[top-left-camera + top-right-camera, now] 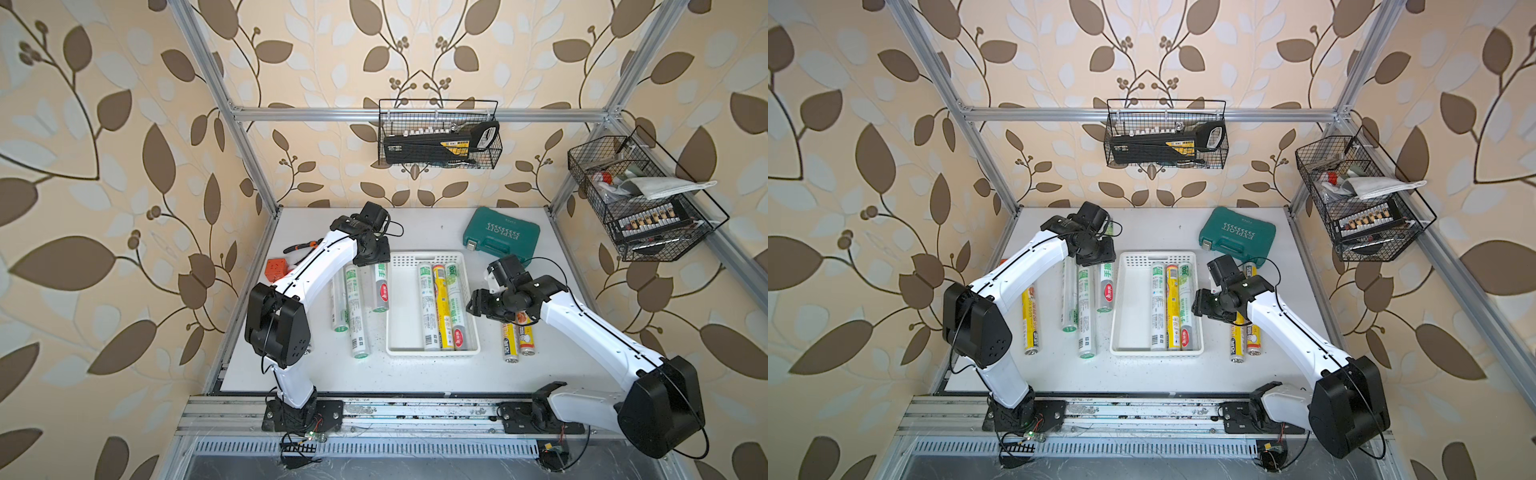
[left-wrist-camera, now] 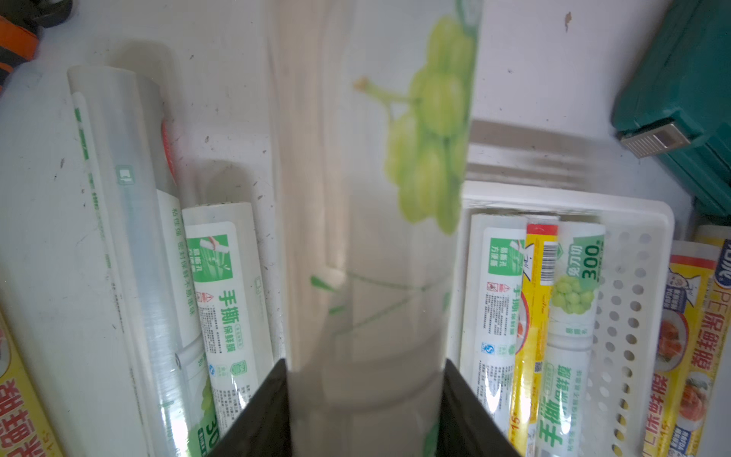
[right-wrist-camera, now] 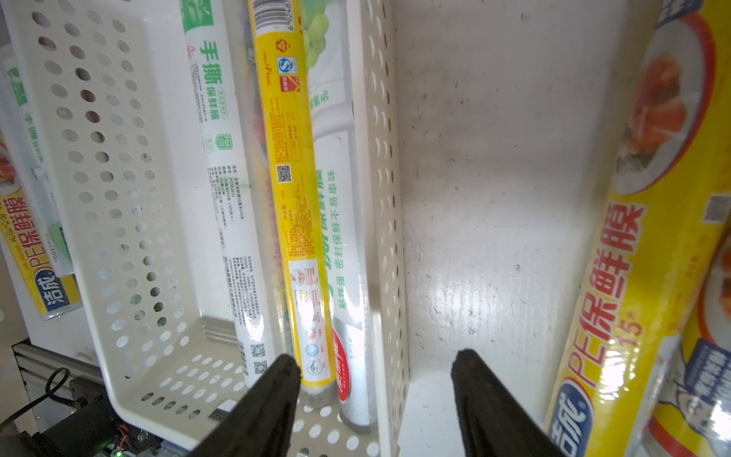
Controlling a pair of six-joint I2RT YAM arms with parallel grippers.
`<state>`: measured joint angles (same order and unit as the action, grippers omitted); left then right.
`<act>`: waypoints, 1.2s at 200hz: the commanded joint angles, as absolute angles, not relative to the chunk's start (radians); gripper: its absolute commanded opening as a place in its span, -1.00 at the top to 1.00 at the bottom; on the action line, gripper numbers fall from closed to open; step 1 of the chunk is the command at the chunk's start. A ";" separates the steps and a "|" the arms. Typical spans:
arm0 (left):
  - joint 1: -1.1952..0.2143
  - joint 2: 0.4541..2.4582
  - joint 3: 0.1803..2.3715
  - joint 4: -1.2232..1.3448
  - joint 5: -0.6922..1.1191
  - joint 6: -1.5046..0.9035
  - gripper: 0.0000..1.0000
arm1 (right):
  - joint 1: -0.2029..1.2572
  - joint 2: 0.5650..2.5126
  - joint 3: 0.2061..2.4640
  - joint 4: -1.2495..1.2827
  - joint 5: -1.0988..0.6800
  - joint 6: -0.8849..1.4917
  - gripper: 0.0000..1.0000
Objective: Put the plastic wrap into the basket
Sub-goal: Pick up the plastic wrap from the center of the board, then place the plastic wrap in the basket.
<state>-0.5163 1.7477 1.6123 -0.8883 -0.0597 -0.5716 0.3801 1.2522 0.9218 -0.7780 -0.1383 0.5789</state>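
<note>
The left claw (image 2: 366, 368) pinches a clear grape-printed roll (image 2: 375, 178) above the loose rolls (image 1: 356, 316) beside the basket (image 1: 432, 352), probably to carry it in next to the three rolls (image 1: 442, 307) already lying there, while the right claw (image 3: 375, 358) hangs spread and empty over the basket's opposite wall.

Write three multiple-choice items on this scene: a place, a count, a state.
1. The green case stands: A. on the table just beyond the white basket; B. in a wire basket; C. inside the white basket.
2. Count of rolls in the white basket: A. two; B. three; C. five.
3. The left gripper is: A. open and empty; B. shut on the green case; C. shut on a grape-printed roll.
1 A: it sits on bare table past the basket. 2 B: white, yellow, white, side by side. 3 C: the left wrist view shows it clamped on the roll.
</note>
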 commanded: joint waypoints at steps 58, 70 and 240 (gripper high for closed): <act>-0.646 1.630 1.624 -0.817 -0.078 -0.654 0.24 | 0.370 1.235 0.923 -0.797 -0.132 0.575 -0.29; -0.669 1.622 1.602 -0.797 -0.099 -0.665 0.24 | 0.370 1.233 0.921 -0.795 -0.136 0.578 -0.29; -0.799 1.713 1.405 -0.636 -0.124 -0.835 0.27 | 0.369 1.253 0.886 -0.748 -0.171 0.589 -0.29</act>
